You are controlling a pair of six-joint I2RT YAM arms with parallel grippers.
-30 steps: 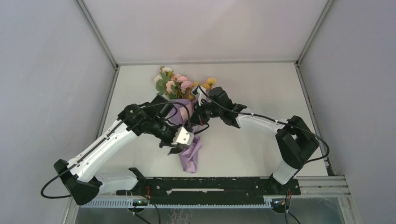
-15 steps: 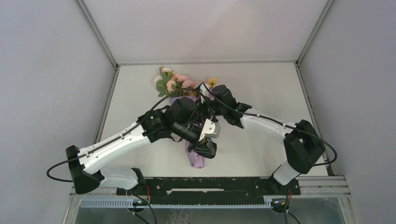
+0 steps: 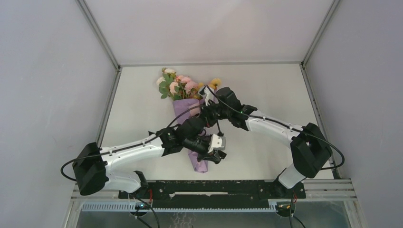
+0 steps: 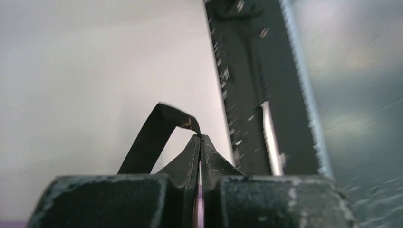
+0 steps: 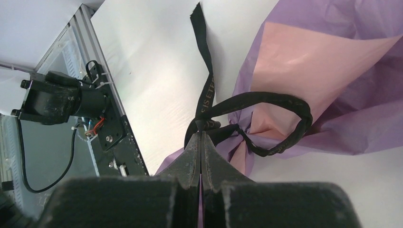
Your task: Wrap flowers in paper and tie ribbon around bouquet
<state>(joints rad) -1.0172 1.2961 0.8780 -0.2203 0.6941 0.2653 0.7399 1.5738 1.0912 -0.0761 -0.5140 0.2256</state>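
Black, faintly gold-lettered ribbon [image 5: 205, 90], clamped by left fingers [image 4: 190, 156] and right fingers [image 5: 194, 152], loops the lilac-pink bouquet [image 5: 309, 61] just ahead.

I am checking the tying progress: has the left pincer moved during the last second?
Yes. The left pincer, shut on the ribbon, has swung rightward along the black rail, from the bouquet's left side to its right.
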